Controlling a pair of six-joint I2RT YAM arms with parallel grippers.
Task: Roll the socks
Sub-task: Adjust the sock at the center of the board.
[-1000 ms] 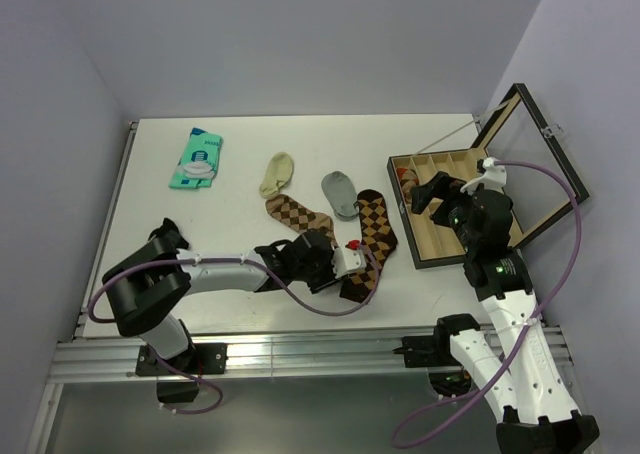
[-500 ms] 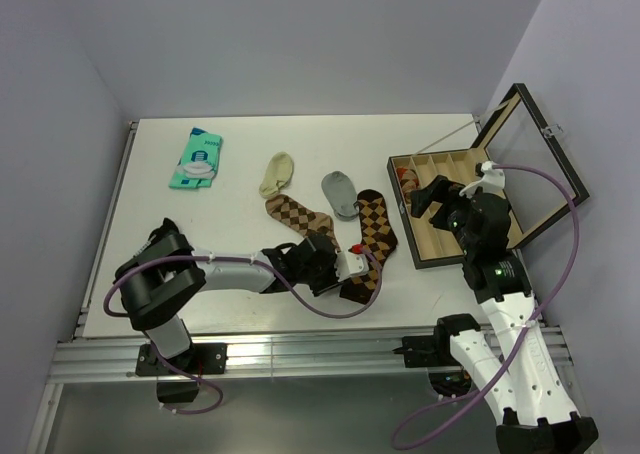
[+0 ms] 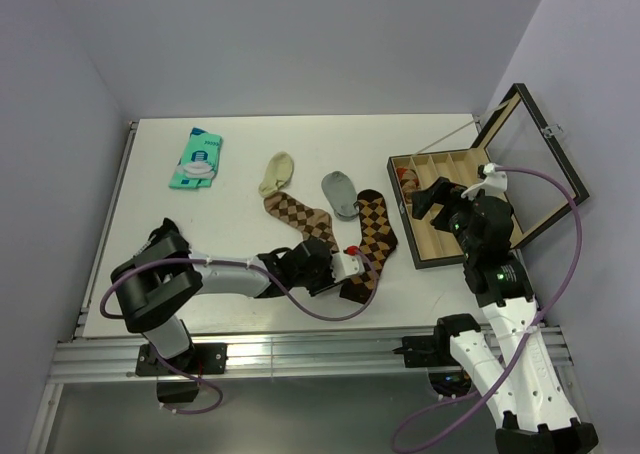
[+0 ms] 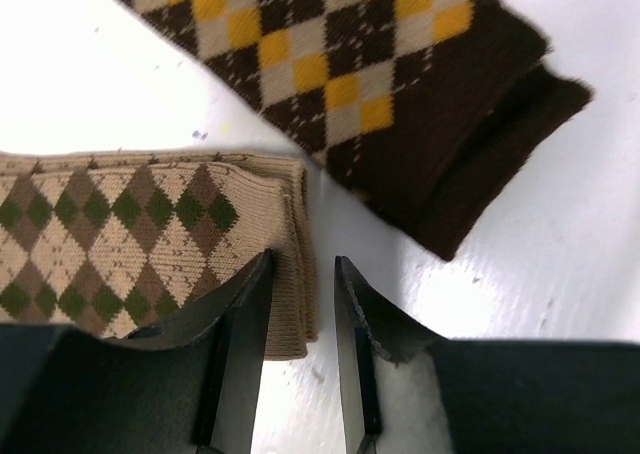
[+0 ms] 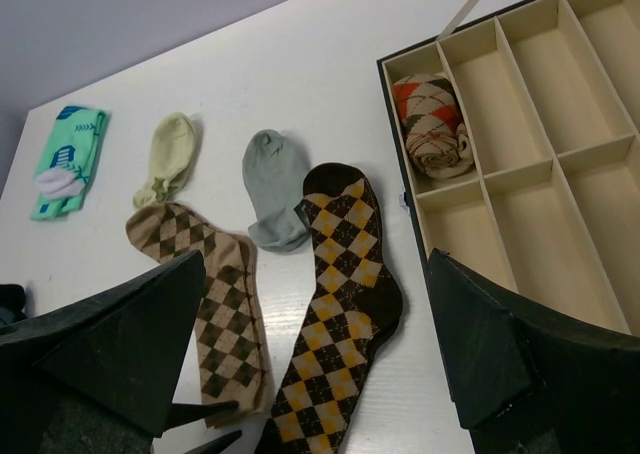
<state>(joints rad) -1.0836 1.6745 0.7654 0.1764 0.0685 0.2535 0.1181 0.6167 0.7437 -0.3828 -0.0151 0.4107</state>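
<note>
Two long argyle socks lie flat side by side on the table. One is a dark-brown sock (image 3: 372, 236) (image 5: 345, 304) (image 4: 340, 74) with tan and mustard-yellow diamonds. The other is a tan sock (image 3: 293, 212) (image 5: 215, 294) (image 4: 120, 234) with brown diamonds. My left gripper (image 3: 320, 264) (image 4: 303, 264) sits low at the tan sock's cuff. Its jaws stand narrowly apart: one finger rests over the cuff's edge, the other over bare table. My right gripper (image 3: 440, 196) (image 5: 316, 259) hangs wide open above the box's left side, holding nothing.
A grey ankle sock (image 3: 340, 192), a cream ankle sock (image 3: 276, 174) and a folded teal pair (image 3: 197, 158) lie farther back. At the right stands a divided box (image 3: 452, 257) with its lid (image 3: 535, 164) raised; a rolled sock (image 5: 432, 124) fills one compartment.
My left arm has shifted slightly at the tan sock's cuff. The right gripper has barely moved, and the socks lie as before.
</note>
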